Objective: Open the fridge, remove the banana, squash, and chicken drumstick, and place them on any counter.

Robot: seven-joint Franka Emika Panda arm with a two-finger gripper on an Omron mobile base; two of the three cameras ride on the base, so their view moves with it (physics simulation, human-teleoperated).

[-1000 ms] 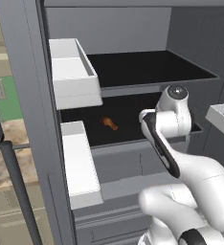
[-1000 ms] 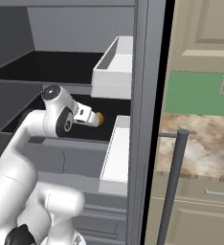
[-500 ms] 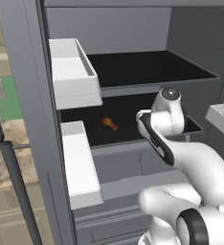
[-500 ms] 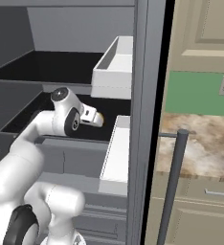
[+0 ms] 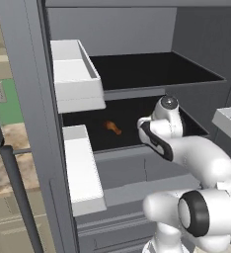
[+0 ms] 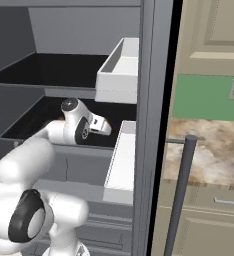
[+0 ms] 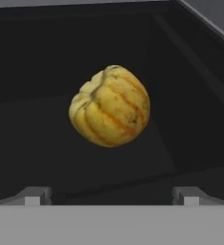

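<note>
The fridge (image 5: 26, 99) stands open, with its dark shelves exposed. On the lower shelf sits the squash (image 7: 110, 106), round, ribbed and yellow with orange streaks. My gripper (image 7: 111, 195) is open and faces it from a short way off, with one fingertip (image 7: 35, 195) low on each side and nothing between them. The chicken drumstick (image 5: 112, 127) lies further left on the same shelf, left of my wrist (image 5: 159, 126). The banana is out of view. The mottled counter (image 6: 209, 150) runs beside the fridge.
White door bins (image 5: 75, 74) (image 6: 119, 70) jut out on both open doors, close to the arm. A dark vertical door handle (image 6: 181, 190) stands in front of the counter. The upper black shelf (image 5: 152, 69) is bare. Beige cabinets (image 6: 214, 30) hang above the counter.
The arm has reached further into the lower shelf, and the wrist has come lower and closer to the drumstick's side. The jaws have stayed open.
</note>
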